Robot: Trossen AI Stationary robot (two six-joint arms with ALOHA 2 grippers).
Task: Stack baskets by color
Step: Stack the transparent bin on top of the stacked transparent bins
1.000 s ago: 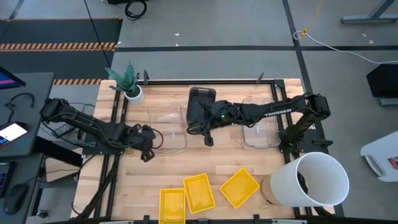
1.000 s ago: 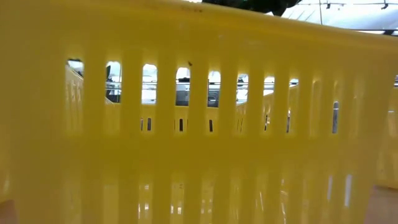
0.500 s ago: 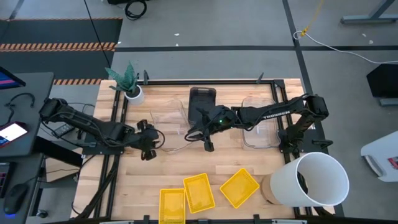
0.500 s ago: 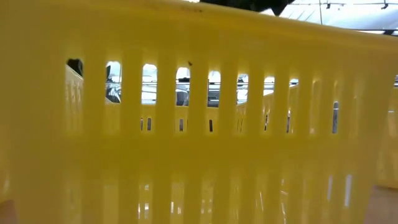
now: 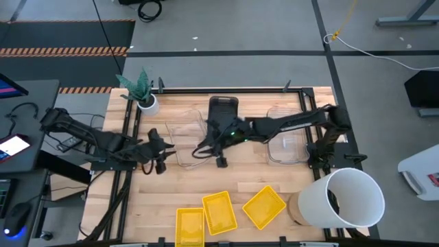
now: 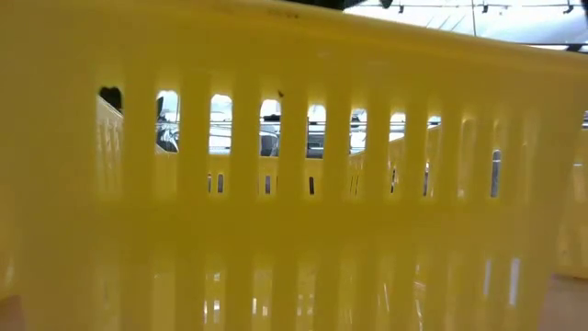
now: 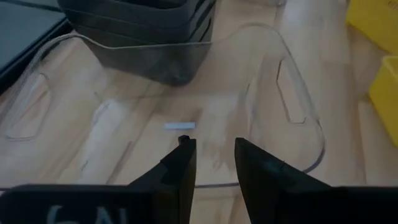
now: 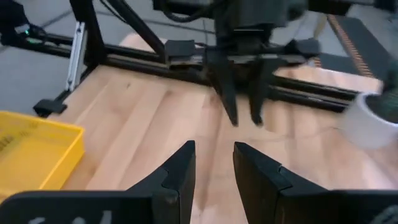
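Observation:
A clear basket (image 5: 186, 140) lies flat on the wooden table between my two grippers; the left wrist view shows it (image 7: 186, 93) bottom down. My left gripper (image 5: 160, 163) stands at its left rim, open (image 7: 212, 142), fingertips just above the near rim. My right gripper (image 5: 220, 162) hangs open (image 8: 213, 145) at the basket's right side, facing the left gripper (image 8: 242, 115). A stack of dark grey baskets (image 5: 222, 113) stands behind. A second clear basket (image 5: 287, 140) lies under the right arm. Three yellow baskets (image 5: 219, 210) lie near the front edge.
A big white bucket (image 5: 346, 199) stands at the front right and a small potted plant (image 5: 144, 96) at the back left. The wall of one yellow basket (image 6: 294, 230) fills the low view. Bare wood shows between the clear basket and the yellow ones.
My right gripper has moved toward the table's left edge, closer to the clear basket. My left gripper has risen a little and tipped up from pointing steeply down to a shallower slant. Neither gripper's gap has changed.

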